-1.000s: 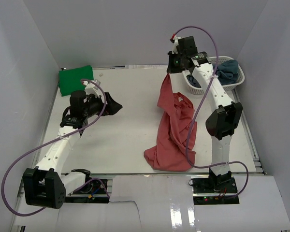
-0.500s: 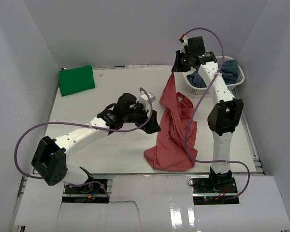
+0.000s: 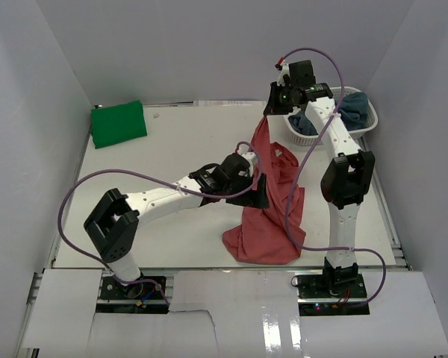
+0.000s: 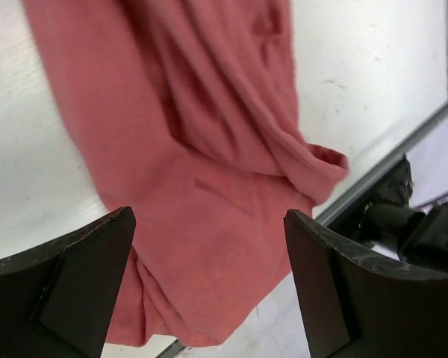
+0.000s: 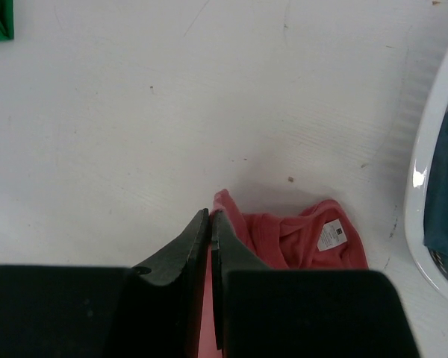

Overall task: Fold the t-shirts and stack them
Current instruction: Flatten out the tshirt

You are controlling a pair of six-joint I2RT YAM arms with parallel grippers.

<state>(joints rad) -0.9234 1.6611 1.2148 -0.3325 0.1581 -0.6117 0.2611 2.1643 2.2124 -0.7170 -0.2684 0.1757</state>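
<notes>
The salmon-red t-shirt [image 3: 266,216] hangs from my right gripper [image 3: 269,112], which is shut on its top edge high above the far table; its lower part lies bunched on the table. In the right wrist view the gripper [image 5: 209,214] pinches red cloth, and the shirt's collar and white label [image 5: 331,233] lie below. My left gripper [image 3: 259,191] stands open at the shirt's left edge. In the left wrist view it [image 4: 209,218] hovers over the red cloth [image 4: 209,164], holding nothing. A folded green t-shirt [image 3: 118,124] lies at the far left.
A white lattice basket [image 3: 366,128] at the far right holds grey-blue t-shirts [image 3: 352,107]; its rim [image 5: 427,160] shows in the right wrist view. The table's near edge [image 4: 403,149] runs close in front of the shirt's bunched end. White walls enclose the table.
My left arm has swung from the left side of the table across to the red shirt, jaws still wide. The right gripper has shifted slightly right, still holding the shirt up.
</notes>
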